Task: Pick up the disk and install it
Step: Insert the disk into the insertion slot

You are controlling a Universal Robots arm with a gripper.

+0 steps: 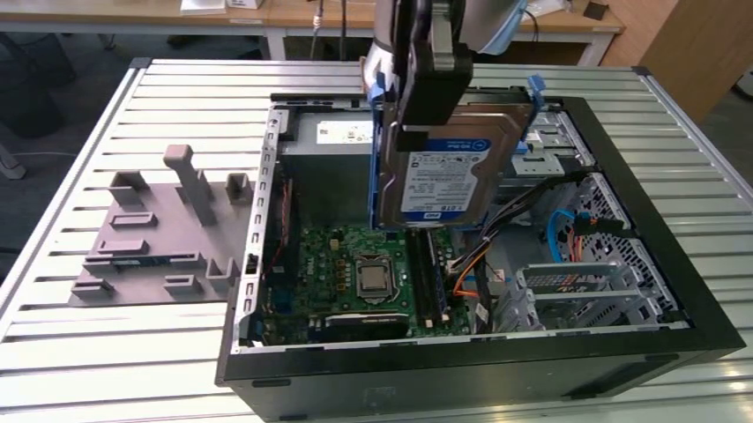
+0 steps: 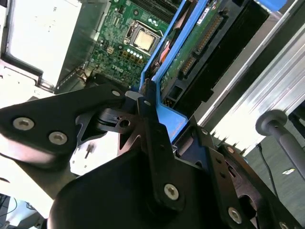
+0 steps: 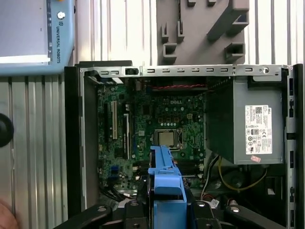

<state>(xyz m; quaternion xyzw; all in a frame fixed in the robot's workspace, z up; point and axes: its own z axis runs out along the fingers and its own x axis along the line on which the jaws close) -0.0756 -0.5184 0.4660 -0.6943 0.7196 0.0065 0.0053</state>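
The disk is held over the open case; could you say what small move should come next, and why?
Probably a small shift toward the exterior view's right: the gripper holds the disk upright over the circuit board, and the metal cage with the blue latch sits that way.

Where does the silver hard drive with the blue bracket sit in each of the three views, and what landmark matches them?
Exterior view: flat silver metal hard drive, label outward, upright in the black claw above the open case.
Second wrist view: its green circuit-board face, blue-framed, beside the motherboard.
First wrist view: edge-on, blue bracket over the motherboard.
Shared landmark: square silver processor socket.
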